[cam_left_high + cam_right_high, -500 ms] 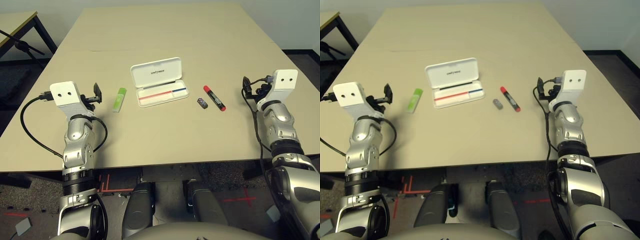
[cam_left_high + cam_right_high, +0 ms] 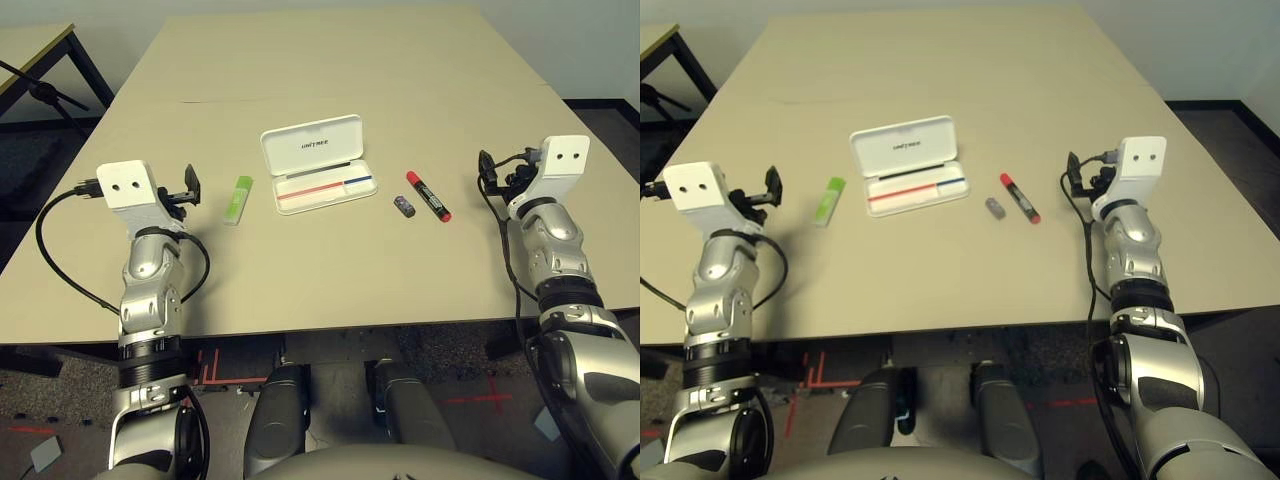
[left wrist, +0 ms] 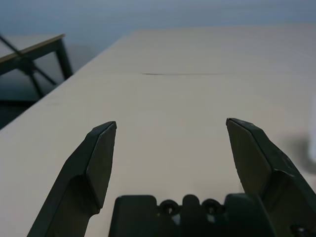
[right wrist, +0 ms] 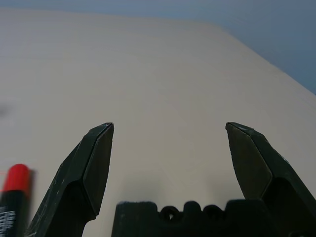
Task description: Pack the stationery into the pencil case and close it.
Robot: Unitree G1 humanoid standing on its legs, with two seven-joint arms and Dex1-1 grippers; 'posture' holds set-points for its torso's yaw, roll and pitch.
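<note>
— Any writing to read?
— "UNITREE" on the raised lid of the pencil case (image 2: 318, 162), open on the tabletop (image 2: 330, 270) between both pincers.
— Pincers?
— Left pincer (image 3: 170, 129) and right pincer (image 4: 169, 132) spread apart, empty. Green highlighter (image 2: 238, 198) just beside the left; marker (image 2: 428, 195) and eraser (image 2: 404, 206) nearer the right.

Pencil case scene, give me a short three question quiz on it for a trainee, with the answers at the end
1. True or false: the pencil case lies open on the table.
2. Which item lies nearest the red marker? A) the green highlighter B) the small dark eraser C) the pencil case
3. What is each gripper holding, the left gripper and the right gripper?

Key
1. True: the lid stands raised behind the tray, which holds a red and a blue stick.
2. B: the eraser sits just beside the marker, on the side toward the case.
3. Nothing: both are open and empty, hovering over the table on either side of the items.
</note>
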